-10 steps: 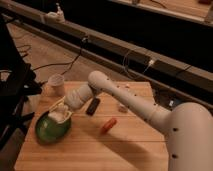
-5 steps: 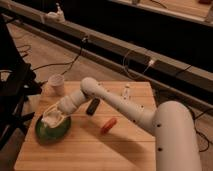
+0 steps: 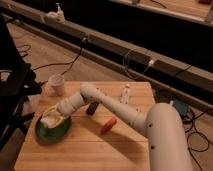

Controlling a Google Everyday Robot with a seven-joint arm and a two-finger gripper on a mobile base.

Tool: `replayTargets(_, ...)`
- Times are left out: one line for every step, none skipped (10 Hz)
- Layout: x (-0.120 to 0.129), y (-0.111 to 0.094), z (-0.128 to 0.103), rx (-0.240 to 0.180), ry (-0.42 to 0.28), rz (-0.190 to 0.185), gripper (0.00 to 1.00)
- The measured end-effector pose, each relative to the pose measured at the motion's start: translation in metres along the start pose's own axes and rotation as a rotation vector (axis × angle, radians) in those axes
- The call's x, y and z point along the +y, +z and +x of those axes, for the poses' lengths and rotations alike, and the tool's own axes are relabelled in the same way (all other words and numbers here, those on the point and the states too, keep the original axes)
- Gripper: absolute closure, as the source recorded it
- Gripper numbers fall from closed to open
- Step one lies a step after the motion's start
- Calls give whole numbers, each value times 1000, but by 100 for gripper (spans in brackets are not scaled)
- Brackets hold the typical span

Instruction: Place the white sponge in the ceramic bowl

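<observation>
Single camera, mounted high, looking steeply down and forward across the wooden bench (image 3: 75,150). The view sits close behind the robot's own body: the pale arm base fills the lower right corner, and the arm runs away from the lens toward the left. The whole benchtop fits in the frame, near edge at the bottom, far edge about mid-height. Beyond it the view takes in floor with loose cables and a long dark rail crossing diagonally from upper left to right. The end effector (image 3: 52,119) sits at left of centre, over the ceramic bowl (image 3: 62,131). No second view to compare overlap.
</observation>
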Motion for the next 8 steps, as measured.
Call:
replayTargets(0, -2, 3, -20, 26, 18, 28)
replayTargets(0, -5, 4, -20, 31, 25, 28)
replayTargets(0, -4, 4, -21, 31, 22, 28)
replayTargets(0, -2, 2, -23, 30, 20, 28)
replayTargets(0, -3, 3, -22, 31, 21, 28)
replayTargets(0, -4, 3, -21, 32, 23, 28)
replayTargets(0, -4, 3, -21, 32, 23, 28)
replayTargets(0, -3, 3, -22, 31, 21, 28)
